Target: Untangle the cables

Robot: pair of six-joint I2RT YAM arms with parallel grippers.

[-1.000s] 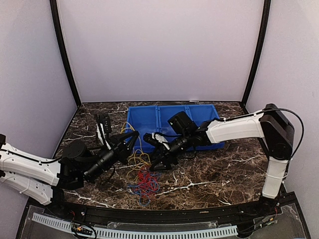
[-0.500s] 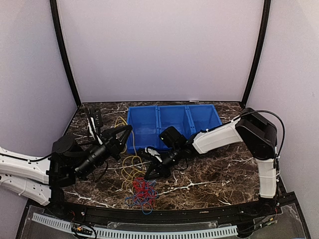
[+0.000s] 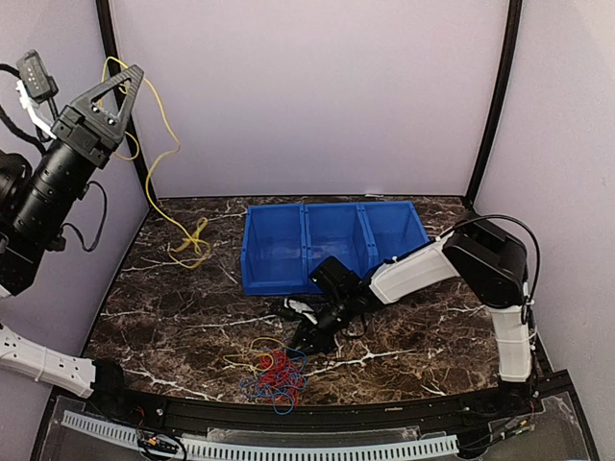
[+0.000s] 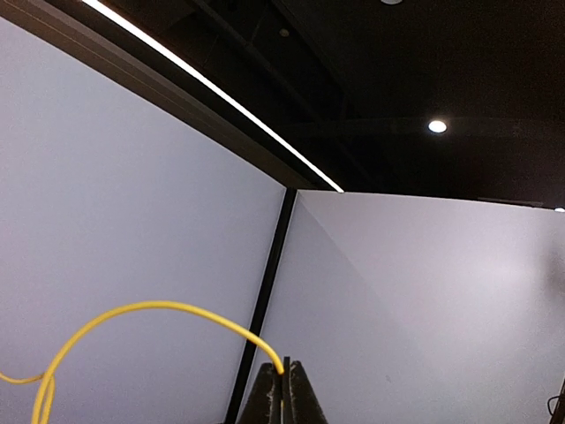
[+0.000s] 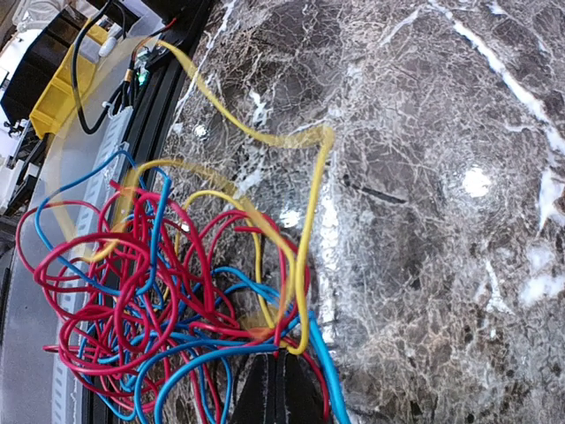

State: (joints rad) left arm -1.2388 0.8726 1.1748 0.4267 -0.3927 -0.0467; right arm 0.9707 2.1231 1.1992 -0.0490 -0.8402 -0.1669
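Two arms now stand far apart in the overhead view. The left gripper has shot up to high beside the left wall, clamped on the thin yellow plastic-coated cable, which trails down from it to a loose coil on the dark marbled counter. Most of the yellow is thus out of the red and blue wire tangle, which lies just in front of the low right gripper. A short yellow strand remains there. The blue three-compartment plastic bin sits behind that gripper.

Left wrist view: the fingers press together on the yellow cable, which arches away to their left. Only wall and ceiling lie beyond, so I judge that little upward travel remains.

Right wrist view: the fingers are together at the tangle's edge, where yellow and blue strands meet. I cannot tell which strand is pinched. The counter's rail runs just past the tangle, and bare marble opens on the other side.
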